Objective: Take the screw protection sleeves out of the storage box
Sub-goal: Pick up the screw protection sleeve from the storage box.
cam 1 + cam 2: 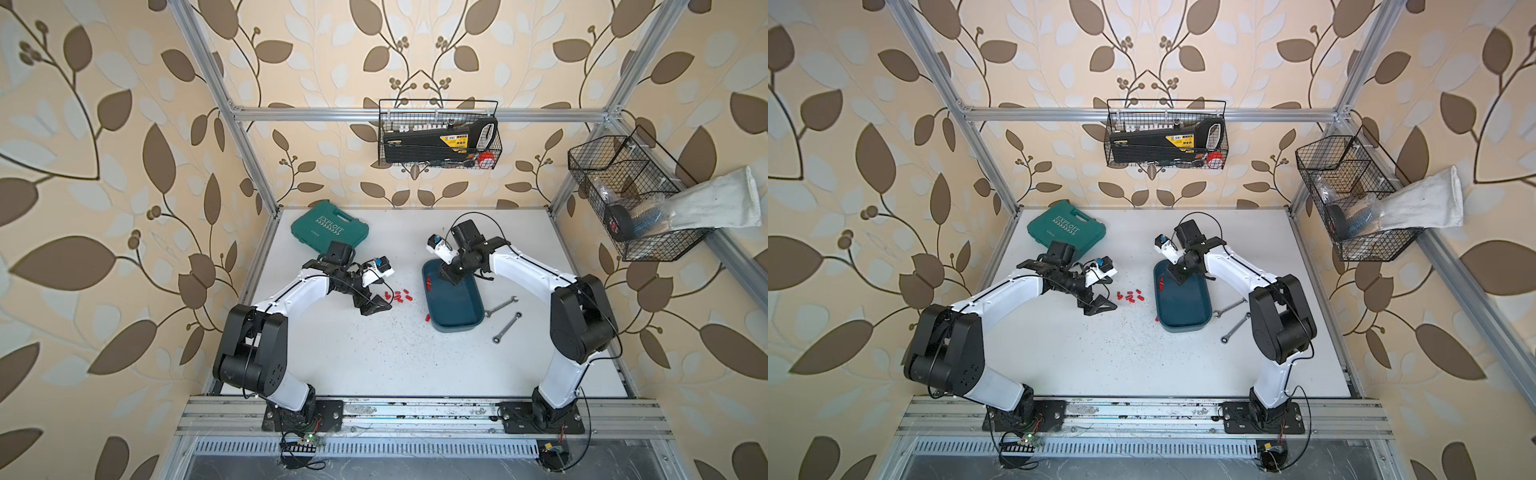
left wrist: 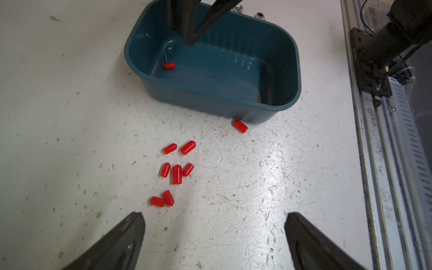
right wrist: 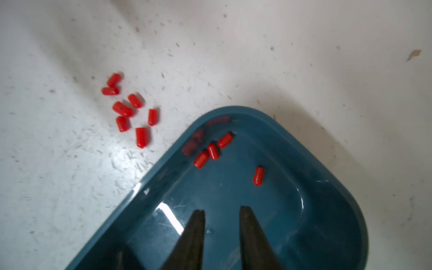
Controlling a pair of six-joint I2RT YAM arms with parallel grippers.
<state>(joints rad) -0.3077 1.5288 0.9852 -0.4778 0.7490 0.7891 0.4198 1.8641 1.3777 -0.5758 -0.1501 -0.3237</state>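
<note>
**Right pincer poised in the storage box, jaws parted and empty; four sleeves are left inside.**

Top view: the storage box (image 1: 455, 305) sits right of desk (image 1: 353, 353) centre. The right pincer (image 1: 451, 277) hangs over its 11 o'clock end, beside the screw protection sleeves (image 1: 428, 284). The pile (image 1: 399, 296) taken out lies at the box's 9 o'clock, and wrenches (image 1: 500, 305) lie at 4, so carrying toward 9 looks clearest.
Left wrist: the left pincer (image 2: 214, 214) gapes wide and empty, with the pile (image 2: 177, 174) just ahead. A stray sleeve (image 2: 240, 126) lies against the box's outer wall.
Right wrist: the right pincer (image 3: 221, 208) has nothing between its tips. The lone sleeve (image 3: 258, 176) on open floor seems the easiest; straddle its short width and close gently. The corner wall (image 3: 233, 109) crowds the other three.
</note>
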